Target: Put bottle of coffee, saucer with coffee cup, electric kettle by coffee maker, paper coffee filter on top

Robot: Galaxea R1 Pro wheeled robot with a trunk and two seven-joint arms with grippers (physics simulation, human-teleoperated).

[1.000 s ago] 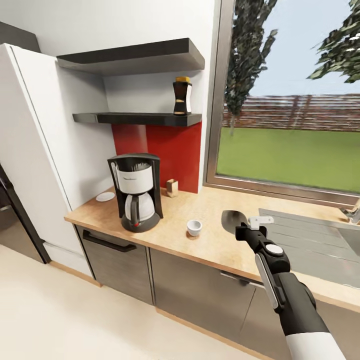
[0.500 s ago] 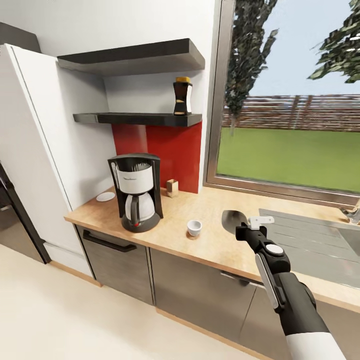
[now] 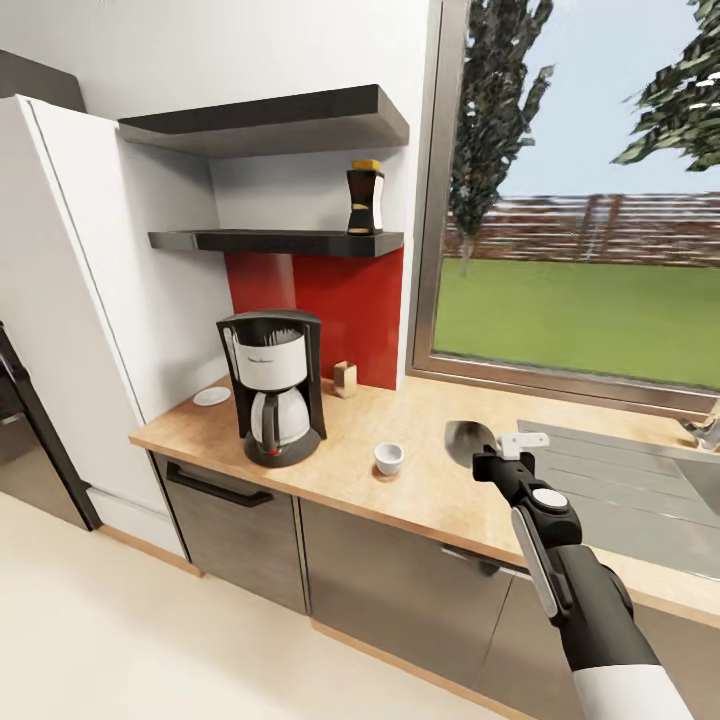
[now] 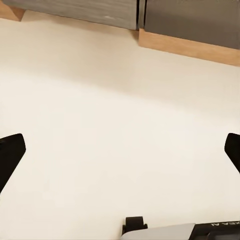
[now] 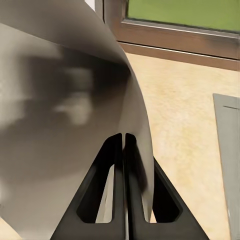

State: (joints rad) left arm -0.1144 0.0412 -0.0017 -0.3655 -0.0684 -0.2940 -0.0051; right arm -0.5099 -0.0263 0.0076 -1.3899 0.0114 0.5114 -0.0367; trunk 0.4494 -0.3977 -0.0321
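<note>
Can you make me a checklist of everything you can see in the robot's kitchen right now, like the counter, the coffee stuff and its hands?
Surface: wooden countertop over grey cabinets.
Job's things: coffee maker on the countertop; coffee jar on the lower black shelf; cup on the countertop, no saucer under it; saucer to the left of the coffee maker; paper filter in the right gripper.
Clutter: small wooden block by the red wall panel.
Grippers: right shut on the filter; left gripper open above the floor.
Cables: nothing seen.
Surroundings: window, sink, white fridge.

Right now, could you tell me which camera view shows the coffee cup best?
The head view: the coffee cup stands upright on the kitchen countertop, apart from the coffee maker. The right wrist view looks past shut fingers at a grey sheet and countertop; the left wrist view faces floor.
</note>
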